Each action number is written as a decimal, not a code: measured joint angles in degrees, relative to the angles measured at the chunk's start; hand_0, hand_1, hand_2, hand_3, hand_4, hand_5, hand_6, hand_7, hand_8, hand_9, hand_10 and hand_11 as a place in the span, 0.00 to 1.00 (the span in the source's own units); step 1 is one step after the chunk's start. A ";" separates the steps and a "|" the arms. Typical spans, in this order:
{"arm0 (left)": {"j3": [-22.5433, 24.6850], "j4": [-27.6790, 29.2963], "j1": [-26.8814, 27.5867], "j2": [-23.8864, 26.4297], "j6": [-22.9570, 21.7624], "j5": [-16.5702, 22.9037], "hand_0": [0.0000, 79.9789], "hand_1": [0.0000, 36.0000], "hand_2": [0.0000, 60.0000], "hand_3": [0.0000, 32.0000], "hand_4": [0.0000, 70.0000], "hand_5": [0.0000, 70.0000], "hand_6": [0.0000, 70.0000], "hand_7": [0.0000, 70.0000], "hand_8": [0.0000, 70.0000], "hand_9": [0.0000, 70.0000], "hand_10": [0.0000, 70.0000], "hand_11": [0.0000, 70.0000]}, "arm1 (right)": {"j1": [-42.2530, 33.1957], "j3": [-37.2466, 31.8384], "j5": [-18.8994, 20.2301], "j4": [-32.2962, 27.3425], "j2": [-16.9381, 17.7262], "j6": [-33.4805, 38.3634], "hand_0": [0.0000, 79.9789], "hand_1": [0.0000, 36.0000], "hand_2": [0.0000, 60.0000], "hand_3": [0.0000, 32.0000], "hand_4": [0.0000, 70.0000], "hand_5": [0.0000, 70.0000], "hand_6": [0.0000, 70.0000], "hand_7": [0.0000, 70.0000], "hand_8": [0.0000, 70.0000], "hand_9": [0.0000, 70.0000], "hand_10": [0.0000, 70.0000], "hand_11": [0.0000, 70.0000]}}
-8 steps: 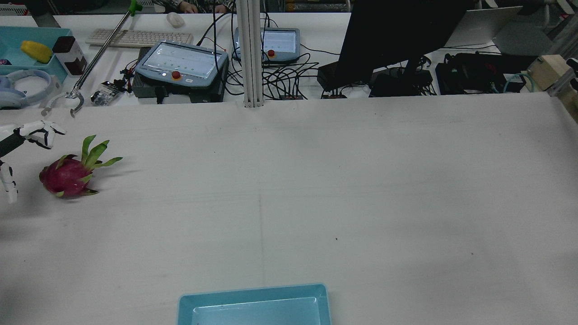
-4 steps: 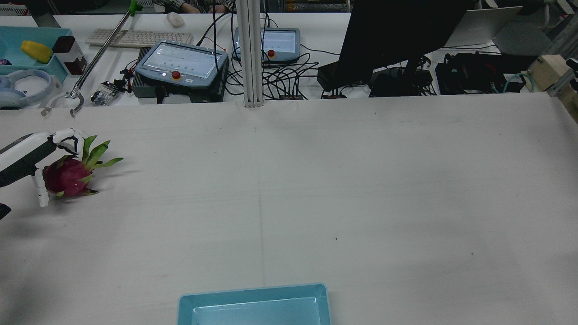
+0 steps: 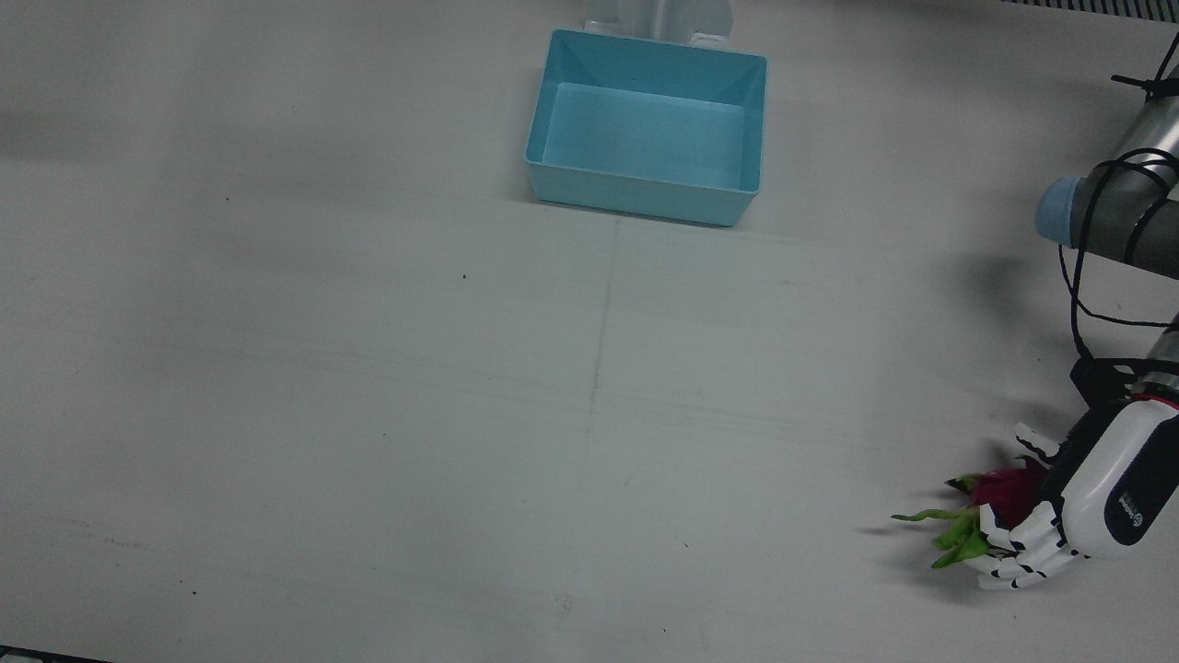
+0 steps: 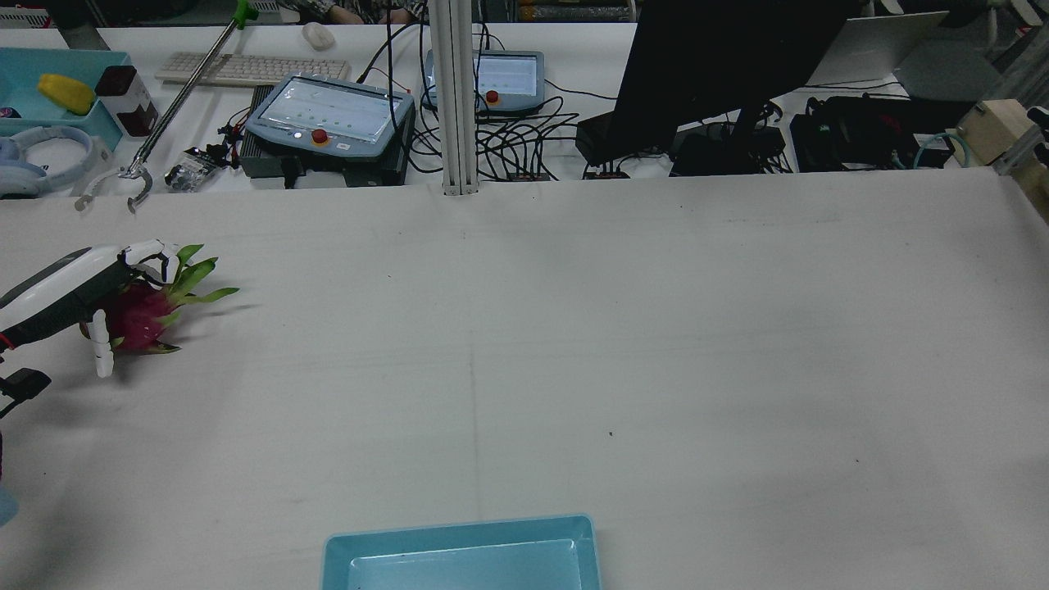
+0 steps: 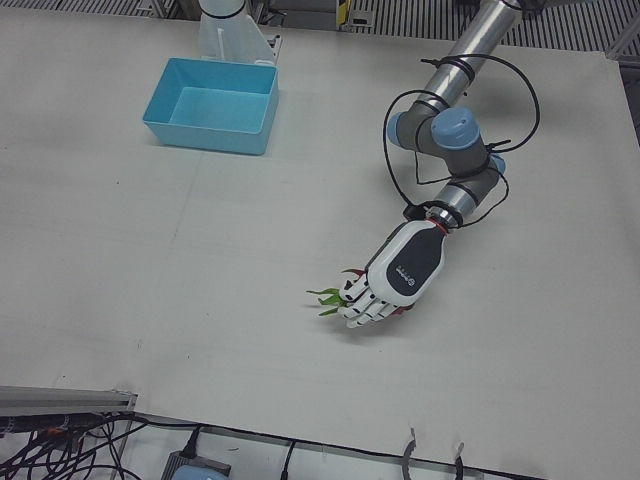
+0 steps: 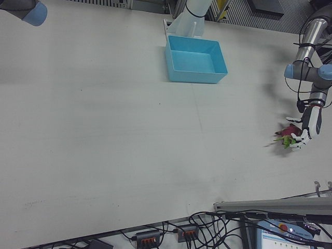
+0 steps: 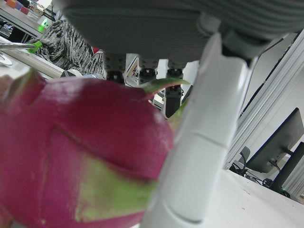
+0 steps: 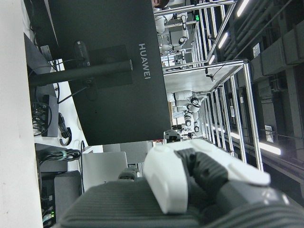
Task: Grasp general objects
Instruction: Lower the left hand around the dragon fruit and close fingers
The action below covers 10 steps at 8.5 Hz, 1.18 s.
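Left hand: I see my left hand [image 5: 388,288] lying over the dragon fruit [image 4: 139,318], palm down on top of it, at the far left part of the table [image 4: 574,344] in the rear view.
Fingers: the fingers [image 3: 1021,552] curl over the leafy end of the fruit, and the thumb [image 4: 100,342] hangs down on the side nearer the robot, so the fruit sits between them.
Grip: I cannot tell whether the hand truly clamps the fruit or only cages it; in the left hand view a white finger [image 7: 199,156] stands right against the red skin.
Dragon fruit: it rests on the table, its red body mostly hidden under the palm in the left-front view, its green leaves [image 5: 328,298] sticking out past the fingertips.
Fruit in the front view: the red body [image 3: 1006,488] shows beside the hand near that view's lower right corner, leaves [image 3: 949,539] pointing toward the view's left.
Right hand: I see only part of it [image 8: 199,175] in its own camera, held up facing a dark Huawei monitor [image 8: 104,71]; I cannot tell how its fingers stand.
Blue bin: the light-blue bin [image 3: 647,124] stands on the robot's edge of the table, well apart from the fruit.
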<state>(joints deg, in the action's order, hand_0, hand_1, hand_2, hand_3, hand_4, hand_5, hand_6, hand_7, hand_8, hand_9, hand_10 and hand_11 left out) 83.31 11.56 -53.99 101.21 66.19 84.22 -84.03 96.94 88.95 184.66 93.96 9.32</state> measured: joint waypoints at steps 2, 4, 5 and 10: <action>-1.16 -0.63 0.08 0.96 0.59 -0.02 0.96 1.00 1.00 0.19 0.02 1.00 0.21 0.55 0.31 0.33 0.21 0.36 | 0.00 0.00 0.00 0.00 0.00 0.00 0.00 0.00 0.00 0.00 0.00 0.00 0.00 0.00 0.00 0.00 0.00 0.00; -1.47 -1.06 0.10 1.25 1.12 -0.02 1.00 1.00 1.00 0.22 0.00 1.00 0.24 0.64 0.35 0.38 0.26 0.43 | -0.01 0.00 0.00 0.00 0.00 0.00 0.00 0.00 0.00 0.00 0.00 0.00 0.00 0.00 0.00 0.00 0.00 0.00; -1.52 -1.26 0.11 1.35 1.38 -0.02 1.00 1.00 1.00 0.23 0.00 1.00 0.25 0.67 0.37 0.40 0.27 0.45 | -0.02 0.00 0.00 0.00 0.00 0.00 0.00 0.00 0.00 0.00 0.00 0.00 0.00 0.00 0.00 0.00 0.00 0.00; -1.55 -2.75 0.11 2.29 2.24 -0.27 1.00 1.00 1.00 0.31 0.00 1.00 0.29 0.82 0.47 0.52 0.39 0.62 | 0.00 0.02 0.00 0.00 0.00 0.00 0.00 0.00 0.00 0.00 0.00 0.00 0.00 0.00 0.00 0.00 0.00 0.00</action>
<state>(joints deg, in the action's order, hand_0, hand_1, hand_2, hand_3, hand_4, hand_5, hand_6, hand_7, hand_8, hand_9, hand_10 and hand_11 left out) 81.76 8.81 -53.88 103.50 68.43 83.96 -84.03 96.97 88.94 184.66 93.96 9.32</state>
